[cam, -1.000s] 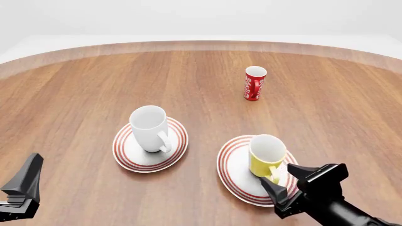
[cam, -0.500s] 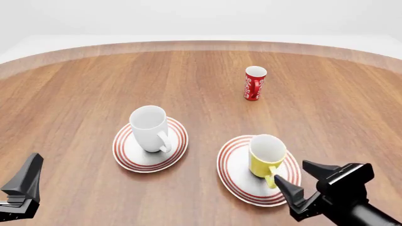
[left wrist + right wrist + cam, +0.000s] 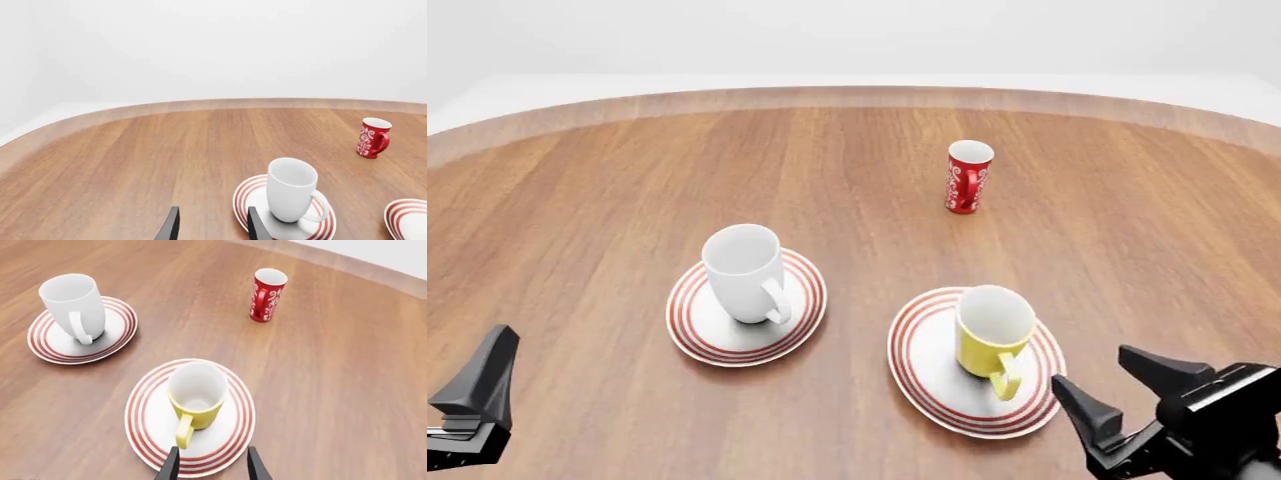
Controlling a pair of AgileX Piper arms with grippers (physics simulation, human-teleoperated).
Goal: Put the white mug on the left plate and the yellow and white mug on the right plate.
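Both mugs seated: white mug (image 3: 745, 272) upright on left plate (image 3: 701, 335); yellow and white mug (image 3: 993, 330) upright on right plate (image 3: 924, 375), just ahead of right gripper (image 3: 1121, 392), jaws spread, empty. Left gripper (image 3: 212, 231) parted, empty, beside left plate.

Risk: right fingers clipping yellow handle or plate rim, tipping mug.

Count: three cups including red cup (image 3: 966, 177), two plates, two grippers.

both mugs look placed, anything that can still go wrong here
The open right gripper sits close to the yellow and white mug, whose handle points toward it; a forward drift might clip it. That mug stands off-centre on the right plate, so a nudge may push it toward the rim.
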